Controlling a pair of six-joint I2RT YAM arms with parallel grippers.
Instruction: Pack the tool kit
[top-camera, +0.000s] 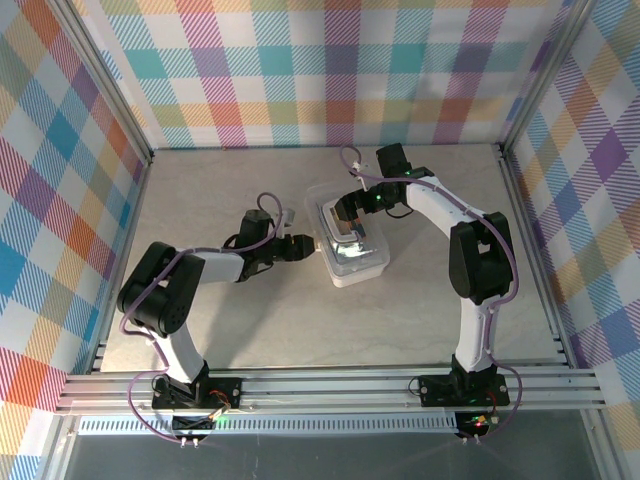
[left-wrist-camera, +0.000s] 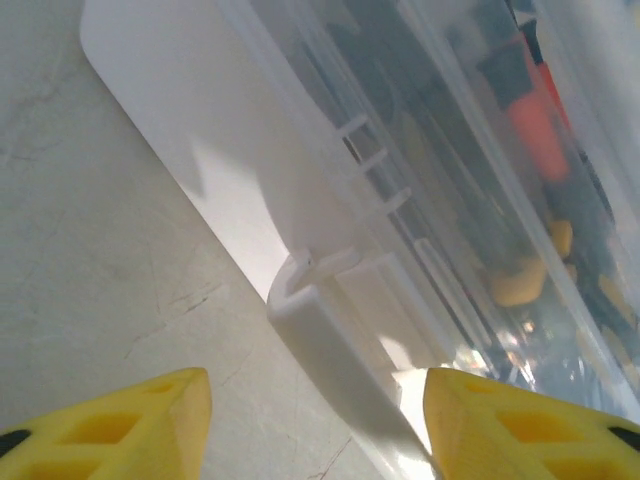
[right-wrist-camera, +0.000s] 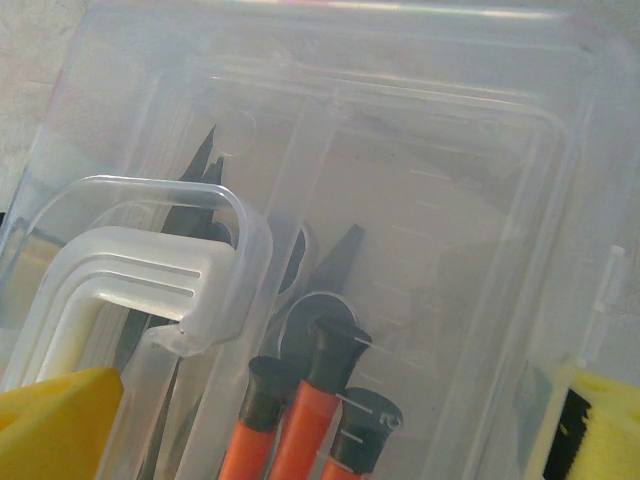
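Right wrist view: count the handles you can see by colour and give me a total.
orange tool handles: 3
white case handle: 1
total: 4

Both arms share one build: white tubular links between bulky black joint housings. The left arm (top-camera: 170, 310) has a black base (top-camera: 185, 392) at 7 o'clock in the top view, and the right arm (top-camera: 478, 260) has one at 5 o'clock. A thin purple cable (top-camera: 128, 325) loops along each arm, slack at the joints. The left fingers (left-wrist-camera: 120, 425) are bright yellow with triangular lattice cut-outs. The right fingers (right-wrist-camera: 60, 425) are the same yellow, and the one at 4 o'clock bears a black ribbed strip.
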